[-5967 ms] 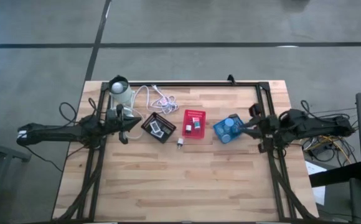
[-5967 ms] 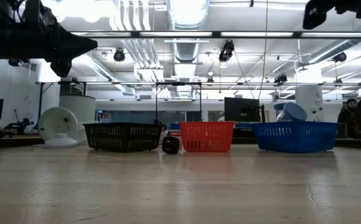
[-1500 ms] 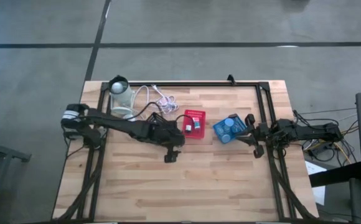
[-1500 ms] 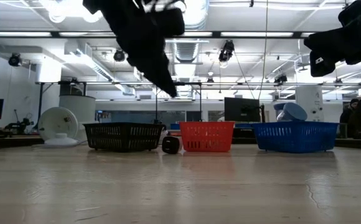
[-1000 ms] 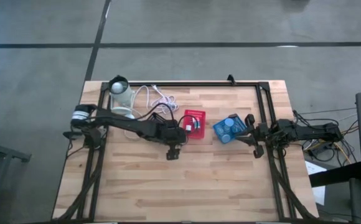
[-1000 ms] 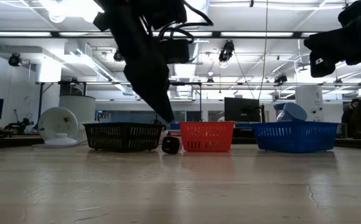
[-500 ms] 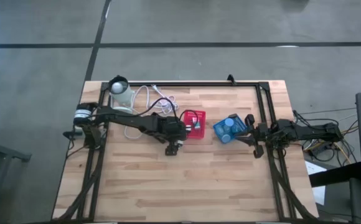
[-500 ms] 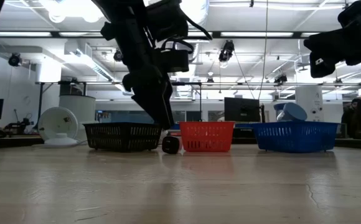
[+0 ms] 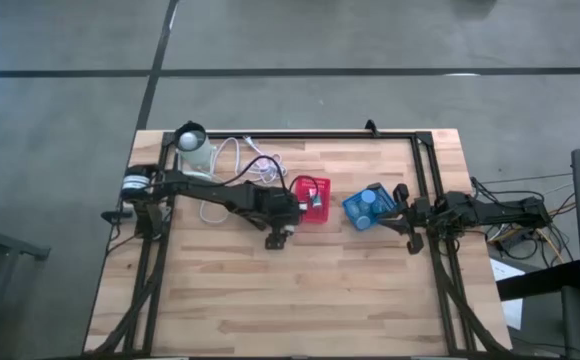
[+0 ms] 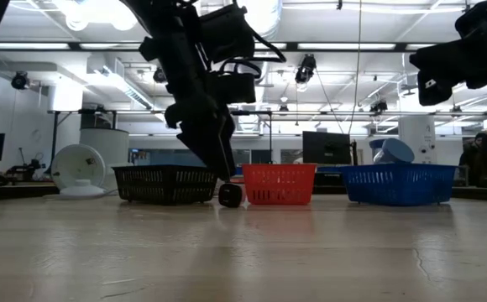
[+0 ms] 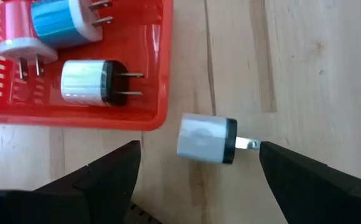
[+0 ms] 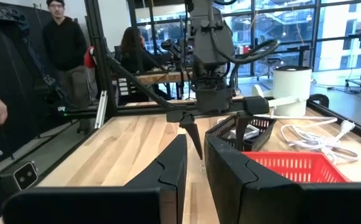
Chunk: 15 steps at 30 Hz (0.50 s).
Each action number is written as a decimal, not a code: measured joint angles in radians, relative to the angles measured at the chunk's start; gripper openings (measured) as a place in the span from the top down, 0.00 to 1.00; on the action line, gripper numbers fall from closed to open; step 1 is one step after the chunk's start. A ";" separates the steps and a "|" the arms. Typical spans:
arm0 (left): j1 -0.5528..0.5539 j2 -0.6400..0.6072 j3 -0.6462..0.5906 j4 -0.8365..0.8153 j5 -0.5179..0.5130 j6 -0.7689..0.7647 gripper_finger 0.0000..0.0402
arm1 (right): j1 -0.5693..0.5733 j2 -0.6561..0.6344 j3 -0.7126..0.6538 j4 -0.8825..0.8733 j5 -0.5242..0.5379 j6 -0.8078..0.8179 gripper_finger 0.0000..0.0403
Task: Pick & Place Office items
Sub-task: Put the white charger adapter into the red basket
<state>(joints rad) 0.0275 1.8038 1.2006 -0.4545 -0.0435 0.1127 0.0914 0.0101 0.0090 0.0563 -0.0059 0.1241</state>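
Note:
A small white-and-black plug adapter (image 11: 205, 139) lies on its side on the wood, just outside the red bin's rim (image 11: 75, 117). In the low view the adapter (image 10: 230, 195) sits just left of the red bin (image 10: 279, 184). My left gripper (image 11: 199, 147) hangs open above it, slanting down, with one finger on either side and not touching. In the high view my left gripper (image 9: 278, 238) covers the adapter. Three more adapters lie in the red bin: a pink-and-white one (image 11: 56, 25), a blue-and-white one and a white-and-black one (image 11: 96, 83). My right gripper (image 12: 196, 177) waits shut at the table's right edge.
A black bin (image 10: 166, 183) stands left of the red bin (image 9: 313, 200), and a blue bin (image 9: 368, 207) holding pale-blue pieces stands to its right. A white lamp (image 9: 194, 148) with its cable (image 9: 255, 158) sits at the far left. Bare wood fills the near half. People stand beyond the table (image 12: 62, 43).
My left gripper has sunk toward the adapter beside the red bin, moved right and toward the near edge, and turned a good way. It has opened. The adapter has not moved.

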 joint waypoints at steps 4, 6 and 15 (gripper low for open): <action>0.013 0.001 -0.023 0.032 0.019 0.001 0.18 | 0.000 0.000 0.000 0.000 0.000 0.004 0.87; 0.017 0.001 -0.032 0.050 0.049 0.009 0.18 | 0.000 -0.001 0.000 0.000 0.000 0.003 0.87; 0.019 0.019 -0.044 0.103 0.090 0.023 0.18 | 0.000 -0.001 0.000 0.000 0.002 0.003 0.87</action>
<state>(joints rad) 0.0467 1.8223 1.1568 -0.3518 0.0461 0.1352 0.0915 0.0093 0.0090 0.0563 -0.0040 0.1272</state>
